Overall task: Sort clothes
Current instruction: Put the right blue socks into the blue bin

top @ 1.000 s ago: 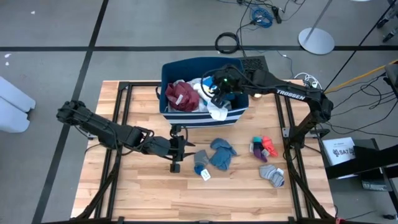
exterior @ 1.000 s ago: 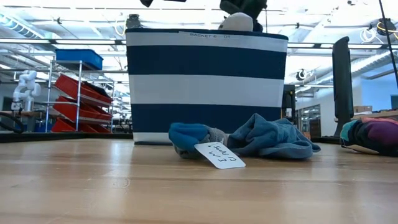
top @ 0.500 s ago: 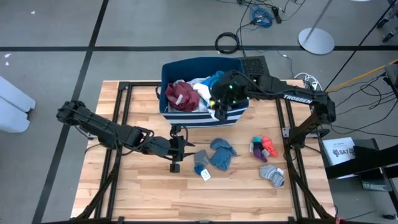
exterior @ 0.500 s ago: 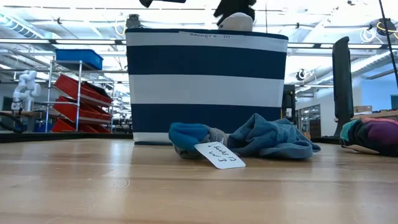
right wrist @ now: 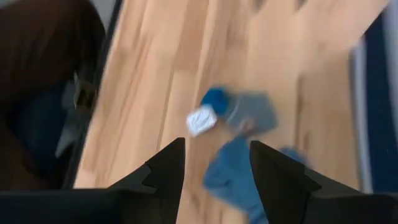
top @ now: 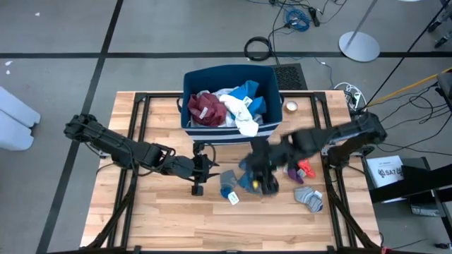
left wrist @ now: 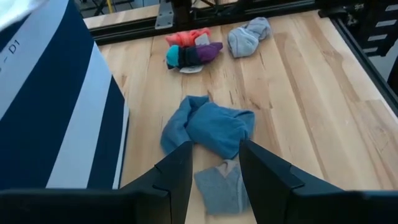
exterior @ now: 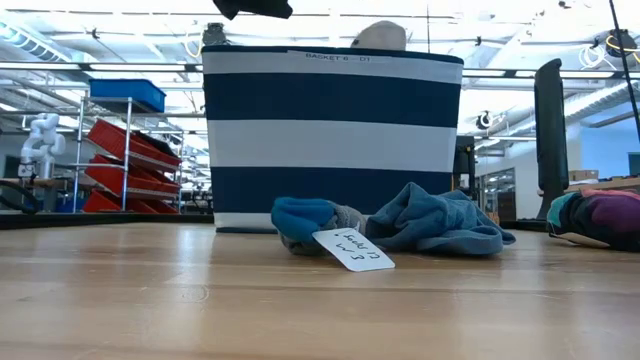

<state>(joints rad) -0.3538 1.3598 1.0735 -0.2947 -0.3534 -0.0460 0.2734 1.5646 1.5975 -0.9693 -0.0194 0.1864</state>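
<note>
Now the right gripper (top: 267,185), fingers spread and holding nothing, hangs over the blue cloth (top: 248,174) at the frame's lower centre (likely its next pick); the left gripper (top: 206,169), also spread, waits beside it.

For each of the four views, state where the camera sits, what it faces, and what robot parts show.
High: overhead, facing down; both arms, striped bin.
Low: tabletop level, facing bin; an arm part at top.
Left wrist: faces blue garment; left gripper open.
Right wrist: faces down; right gripper open.
Shared: white tag, also right wrist.
</note>
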